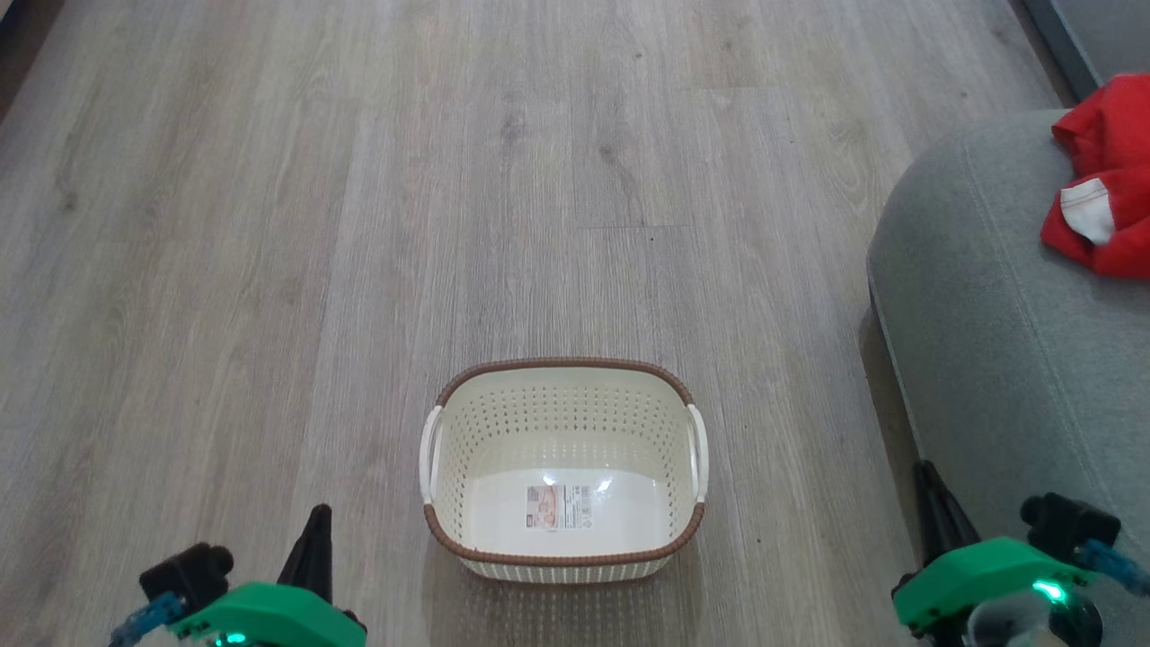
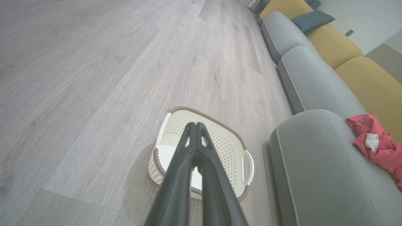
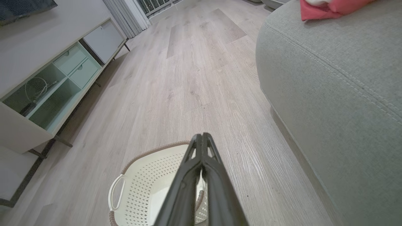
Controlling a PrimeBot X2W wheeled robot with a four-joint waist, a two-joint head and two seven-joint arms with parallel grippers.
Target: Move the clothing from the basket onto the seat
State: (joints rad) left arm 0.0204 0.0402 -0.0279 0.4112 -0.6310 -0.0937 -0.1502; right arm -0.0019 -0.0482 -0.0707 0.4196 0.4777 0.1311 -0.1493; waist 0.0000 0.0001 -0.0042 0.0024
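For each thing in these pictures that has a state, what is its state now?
basket: upright on the floor, no clothing inside.
clothing: crumpled, lying on the seat.
seat: bears the clothing.
left gripper: shut, holds nothing.
right gripper: shut, holds nothing.

Smooth, shiny white plastic for the basket (image 1: 563, 413), full of little holes. Soft red cloth for the clothes (image 1: 1110, 180). Rough grey cloth on the seat (image 1: 979, 296). Dull, grainy wood for the floor (image 1: 359, 225).
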